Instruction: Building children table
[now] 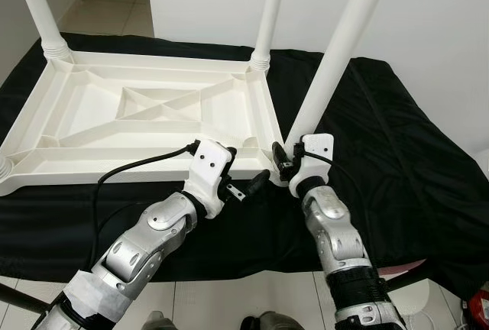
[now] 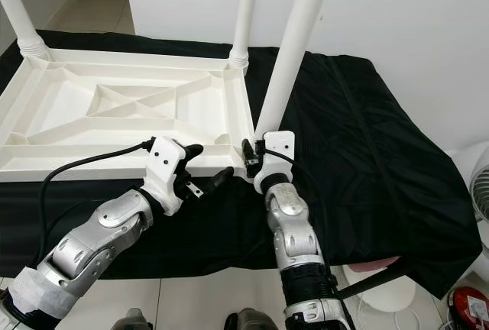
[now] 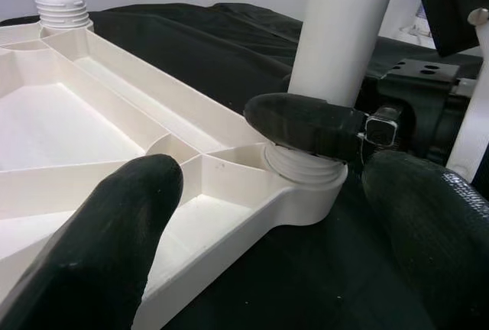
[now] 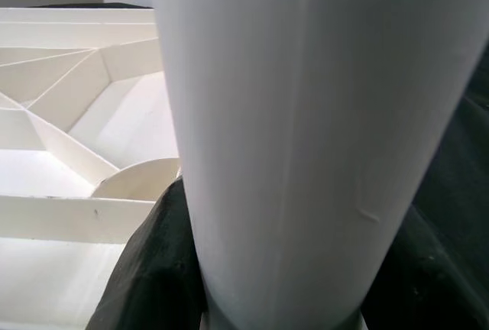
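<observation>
— Head view: where's the tabletop point(image 1: 153, 108)?
— Upside down on the black cloth point(image 1: 397, 154), legs up; near-right leg point(image 1: 336, 63) leans right.
— Wrist views?
— Right gripper point(image 1: 284, 163) clamps that leg's base; left gripper point(image 1: 248, 185) gapes empty just beside the corner.

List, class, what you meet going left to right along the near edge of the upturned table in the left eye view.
Tabletop → left gripper → right gripper, at the base of the near-right leg → black cloth.
</observation>
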### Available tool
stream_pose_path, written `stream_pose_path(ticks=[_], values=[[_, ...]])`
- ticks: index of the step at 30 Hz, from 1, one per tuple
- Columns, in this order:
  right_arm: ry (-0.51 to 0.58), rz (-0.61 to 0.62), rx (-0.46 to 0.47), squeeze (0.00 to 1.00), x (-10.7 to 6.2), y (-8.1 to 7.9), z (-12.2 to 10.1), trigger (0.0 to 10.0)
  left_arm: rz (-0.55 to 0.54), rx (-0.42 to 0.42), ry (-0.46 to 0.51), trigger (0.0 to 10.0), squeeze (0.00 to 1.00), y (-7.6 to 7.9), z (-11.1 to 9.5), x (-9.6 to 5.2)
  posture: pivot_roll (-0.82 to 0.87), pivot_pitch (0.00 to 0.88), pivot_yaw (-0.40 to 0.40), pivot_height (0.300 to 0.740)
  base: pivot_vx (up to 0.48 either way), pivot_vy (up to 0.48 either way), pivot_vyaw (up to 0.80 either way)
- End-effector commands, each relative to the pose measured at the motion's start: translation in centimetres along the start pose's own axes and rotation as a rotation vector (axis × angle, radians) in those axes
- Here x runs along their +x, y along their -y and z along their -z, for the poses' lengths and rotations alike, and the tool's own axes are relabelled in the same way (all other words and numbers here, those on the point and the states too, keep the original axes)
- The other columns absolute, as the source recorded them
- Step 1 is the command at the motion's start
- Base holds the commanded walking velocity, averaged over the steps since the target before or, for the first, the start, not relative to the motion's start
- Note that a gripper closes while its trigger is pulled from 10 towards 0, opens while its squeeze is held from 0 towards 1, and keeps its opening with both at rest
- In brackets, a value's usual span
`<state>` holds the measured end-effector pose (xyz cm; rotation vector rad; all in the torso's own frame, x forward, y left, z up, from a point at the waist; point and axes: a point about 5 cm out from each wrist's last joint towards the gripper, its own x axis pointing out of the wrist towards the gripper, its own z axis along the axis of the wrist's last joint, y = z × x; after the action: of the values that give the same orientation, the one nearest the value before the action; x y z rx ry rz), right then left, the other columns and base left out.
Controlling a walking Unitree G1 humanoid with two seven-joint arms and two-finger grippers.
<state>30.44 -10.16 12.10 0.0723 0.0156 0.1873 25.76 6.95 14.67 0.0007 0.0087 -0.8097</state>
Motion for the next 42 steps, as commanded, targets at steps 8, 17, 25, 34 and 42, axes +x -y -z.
stream_pose_path(ticks=[8, 17, 25, 34, 42], values=[[0.034, -0.069, -0.012, 1.00, -1.0, 0.3, -0.3, 10.0, 0.236, -0.001, -0.006, 10.0, 0.00, 1.5, -0.1, 0.0, 0.05, 0.047, -0.086, 0.740, 0.000, 0.000, 0.00], [0.032, -0.147, -0.065, 0.00, -1.6, 2.3, -0.7, 10.0, 0.227, 0.000, -0.004, 10.0, 0.00, 1.3, -0.2, -0.1, 0.05, 0.046, -0.088, 0.740, 0.000, 0.000, 0.00], [0.031, -0.398, -0.167, 0.00, -1.5, 3.9, -0.6, 10.0, 0.226, 0.002, -0.004, 10.0, 0.00, 1.2, -0.2, -0.1, 0.05, 0.045, -0.086, 0.740, 0.000, 0.000, 0.00], [0.011, -0.555, -0.183, 0.00, -0.2, 4.0, -0.8, 10.0, 0.231, 0.003, -0.008, 10.0, 0.00, 1.1, -0.2, -0.1, 0.05, 0.040, -0.085, 0.740, 0.000, 0.000, 0.00], [-0.067, -0.665, -0.220, 0.00, 1.3, 4.1, -0.1, 0.0, 0.227, 0.011, -0.008, 10.0, 0.00, 1.1, -0.3, -0.1, 0.08, 0.020, -0.095, 0.740, 0.000, 0.000, 0.00]])
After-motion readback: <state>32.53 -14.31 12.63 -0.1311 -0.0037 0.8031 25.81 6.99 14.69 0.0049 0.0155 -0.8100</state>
